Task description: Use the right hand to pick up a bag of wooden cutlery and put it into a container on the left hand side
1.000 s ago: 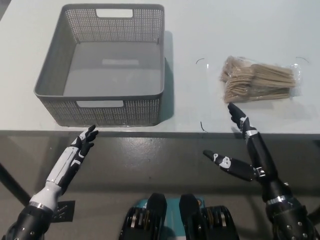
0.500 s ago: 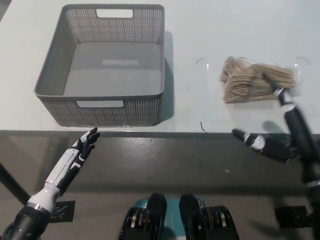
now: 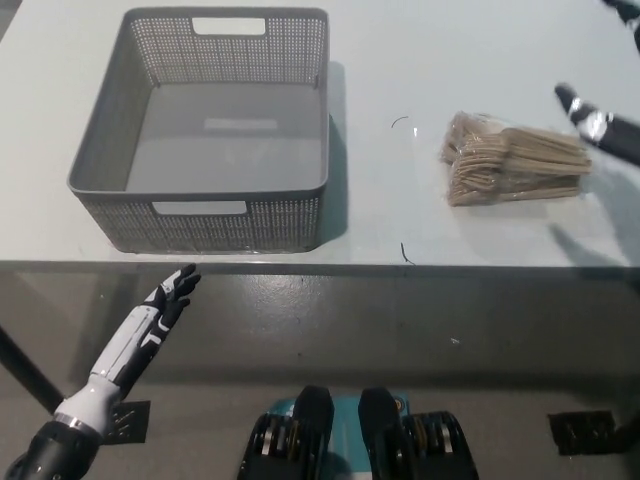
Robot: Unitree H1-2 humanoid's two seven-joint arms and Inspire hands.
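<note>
Wooden cutlery in its clear bag [image 3: 515, 165] lies flat on the pale table [image 3: 420, 60], towards three o'clock in our view and well apart from the grey basket [image 3: 230, 225] at about ten o'clock.

What has changed is the black right hand [image 3: 600, 126]. A second ago it reached up from below the table edge, at six o'clock of the bag. Half a second ago it was over the bag's right end. Now it has swung past to the bag's two o'clock, and most of it is cut off by the picture's right edge. The parts we can see are spread apart and hold nothing, clear of the bag. The bag itself has not shifted.

We judge that no grasp has been made yet, so the pick-up is still ahead. The hand must come back down over the bag and close on it before any carry towards nine o'clock.

The white left hand [image 3: 163, 306] rests at seven o'clock below the table edge, fingers stretched out and empty.
</note>
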